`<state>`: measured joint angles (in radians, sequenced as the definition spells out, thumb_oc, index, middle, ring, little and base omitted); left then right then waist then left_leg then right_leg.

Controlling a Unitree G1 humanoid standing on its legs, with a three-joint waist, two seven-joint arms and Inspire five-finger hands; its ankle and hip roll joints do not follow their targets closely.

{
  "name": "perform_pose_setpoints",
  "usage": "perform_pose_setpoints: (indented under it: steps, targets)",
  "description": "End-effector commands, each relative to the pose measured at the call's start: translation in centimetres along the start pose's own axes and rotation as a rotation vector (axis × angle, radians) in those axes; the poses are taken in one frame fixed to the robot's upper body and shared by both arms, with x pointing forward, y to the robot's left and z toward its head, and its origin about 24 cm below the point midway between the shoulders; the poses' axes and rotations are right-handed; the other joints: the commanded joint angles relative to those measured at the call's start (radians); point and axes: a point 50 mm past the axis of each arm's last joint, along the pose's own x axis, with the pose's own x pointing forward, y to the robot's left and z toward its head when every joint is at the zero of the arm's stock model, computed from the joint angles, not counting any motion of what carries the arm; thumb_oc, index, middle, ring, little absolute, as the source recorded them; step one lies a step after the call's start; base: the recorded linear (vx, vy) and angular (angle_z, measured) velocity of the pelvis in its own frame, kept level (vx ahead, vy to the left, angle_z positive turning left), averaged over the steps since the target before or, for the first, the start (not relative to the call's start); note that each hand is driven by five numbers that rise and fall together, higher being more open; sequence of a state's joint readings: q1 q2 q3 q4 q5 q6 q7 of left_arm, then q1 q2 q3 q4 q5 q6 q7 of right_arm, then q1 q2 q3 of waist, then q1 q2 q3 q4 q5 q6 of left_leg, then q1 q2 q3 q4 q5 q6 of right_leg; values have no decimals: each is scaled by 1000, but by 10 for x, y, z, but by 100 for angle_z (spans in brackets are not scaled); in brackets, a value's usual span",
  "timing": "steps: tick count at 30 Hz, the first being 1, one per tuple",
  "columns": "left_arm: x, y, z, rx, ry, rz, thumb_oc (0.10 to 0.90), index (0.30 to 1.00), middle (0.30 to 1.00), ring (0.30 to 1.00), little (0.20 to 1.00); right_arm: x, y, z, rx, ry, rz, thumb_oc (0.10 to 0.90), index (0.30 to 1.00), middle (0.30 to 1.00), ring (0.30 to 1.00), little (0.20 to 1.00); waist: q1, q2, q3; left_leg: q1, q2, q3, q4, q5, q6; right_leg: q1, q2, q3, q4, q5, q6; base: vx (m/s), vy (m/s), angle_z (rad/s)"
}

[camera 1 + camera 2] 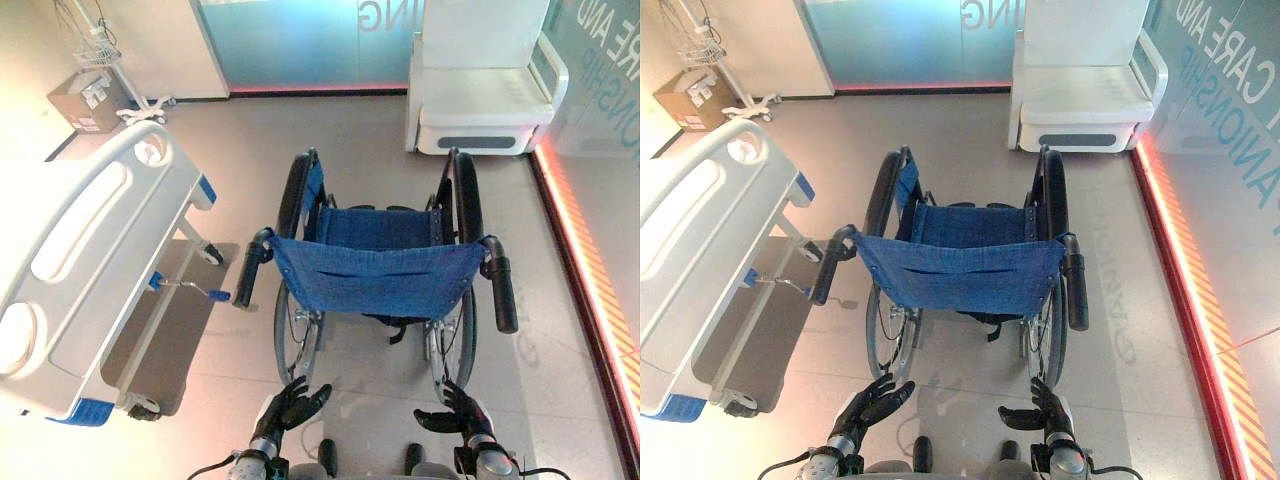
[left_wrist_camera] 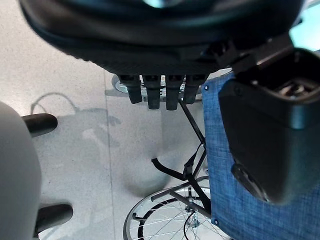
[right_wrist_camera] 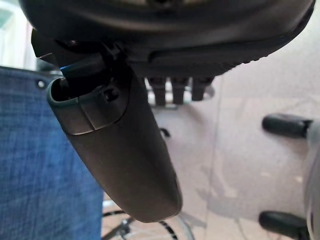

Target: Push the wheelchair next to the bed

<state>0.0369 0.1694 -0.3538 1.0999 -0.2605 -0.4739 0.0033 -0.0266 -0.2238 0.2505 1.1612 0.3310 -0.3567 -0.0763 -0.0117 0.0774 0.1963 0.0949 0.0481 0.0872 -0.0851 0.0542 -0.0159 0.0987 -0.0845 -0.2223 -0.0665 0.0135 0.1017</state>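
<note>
A wheelchair (image 1: 375, 270) with a blue fabric back stands in the middle of the floor, facing away from me. Its black left push handle (image 1: 252, 265) and right push handle (image 1: 500, 285) point back toward me. The white hospital bed (image 1: 80, 260) with blue corners lies to the left, a short gap from the wheelchair's left wheel. My left hand (image 1: 290, 405) is open, low behind the left wheel, and touches nothing. Behind the right wheel my right hand (image 1: 450, 412) is open too, well below the handle. The blue back (image 2: 235, 200) appears past the left hand's fingers (image 2: 160, 92).
A blue-tipped crank (image 1: 190, 290) juts from the bed's base toward the wheelchair. A white armchair (image 1: 480, 90) stands at the far wall. A cardboard box (image 1: 88, 100) and a wheeled stand (image 1: 110, 60) sit far left. A glass wall with an orange floor strip (image 1: 590, 260) runs along the right.
</note>
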Motion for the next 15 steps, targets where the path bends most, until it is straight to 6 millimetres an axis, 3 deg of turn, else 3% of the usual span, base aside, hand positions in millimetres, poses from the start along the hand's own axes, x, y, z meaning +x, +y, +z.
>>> perform_pose_setpoints:
  steps: [1,15]
  targets:
    - [17,-1,42,41,-188,5,800,900,900,900,900,10,8,32,46,-125,42,800,900,900,900,900,12,-31,-1,-12,-81,2,69,-112,60,-64,-5,19,134,-73,-40,0,0,0]
    - [18,11,40,-58,-152,100,800,900,900,900,900,11,-2,33,133,-111,3,800,900,900,900,900,9,-37,2,-6,-78,13,77,-114,64,-65,-6,20,142,-67,-35,8,-2,0]
